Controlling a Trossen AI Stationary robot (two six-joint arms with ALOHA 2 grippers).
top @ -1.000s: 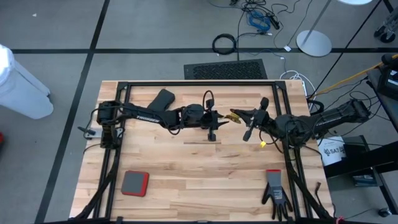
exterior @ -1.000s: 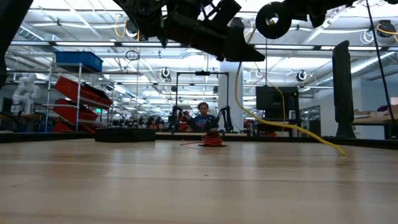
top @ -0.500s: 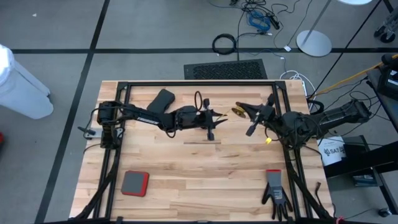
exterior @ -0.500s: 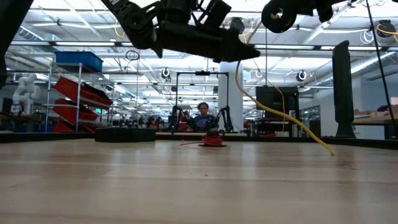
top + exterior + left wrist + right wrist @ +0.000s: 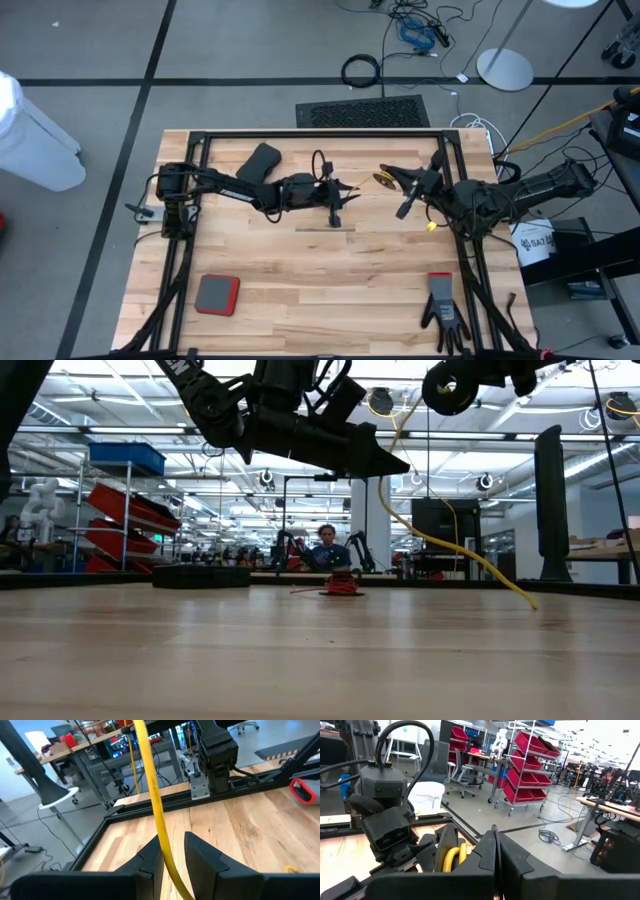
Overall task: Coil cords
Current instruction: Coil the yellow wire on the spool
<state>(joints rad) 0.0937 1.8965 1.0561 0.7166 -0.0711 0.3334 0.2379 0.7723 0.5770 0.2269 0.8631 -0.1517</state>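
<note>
The yellow cord (image 5: 440, 545) hung in the air over the middle of the table, running from a small round black reel (image 5: 445, 390) carried high by the right arm, down in a slack curve to a free end (image 5: 530, 603) that touched the wood on the right arm's side. In the left wrist view the cord (image 5: 155, 800) passed lengthwise straight between the left gripper's (image 5: 172, 851) two fingers, which stood a little apart around it; whether they actually pinched it could not be told. The right gripper (image 5: 492, 851) had its fingers pressed together, with yellow turns of the reel (image 5: 451, 857) just beside them, though what exactly it clamped was hidden. From above, the left gripper (image 5: 335, 190) and the right gripper (image 5: 400, 182) faced each other near the table's centre, the reel (image 5: 383, 180) between them and closer to the right one. So the cord's long axis ran from the reel down through the left fingers, and winding probably depended on the left arm guiding that strand. The reddish-orange cord (image 5: 340, 586) lay bunched on the far part of the table, well apart from both grippers.
</note>
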